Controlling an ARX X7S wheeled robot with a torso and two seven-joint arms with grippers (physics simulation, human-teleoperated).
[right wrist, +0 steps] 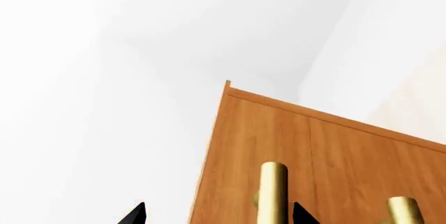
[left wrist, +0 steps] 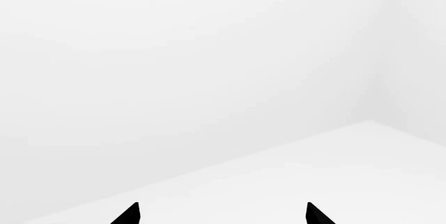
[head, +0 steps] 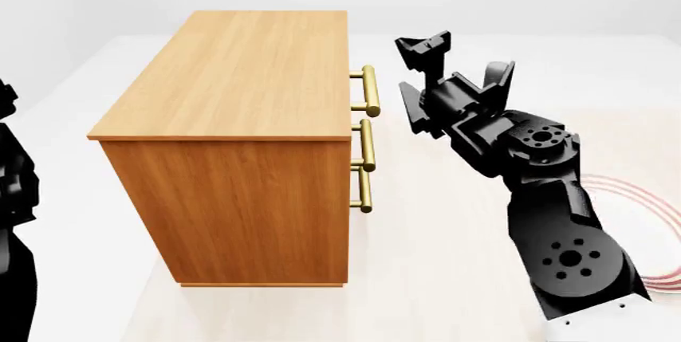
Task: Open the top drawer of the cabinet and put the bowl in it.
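The right arm [head: 553, 222] is black and reaches forward from the lower right of the head view, elbow bent and forearm angled up toward the cabinet [head: 245, 143]. Its right claw [head: 426, 63] sits just beside the cabinet's front face, level with the top handle, fingers spread and holding nothing. The left arm [head: 13, 198] shows only as a dark edge at the left of the head view. In the left wrist view, the left claw [left wrist: 221, 214] shows two parted fingertips.

No readable text, labels or numbers anywhere.
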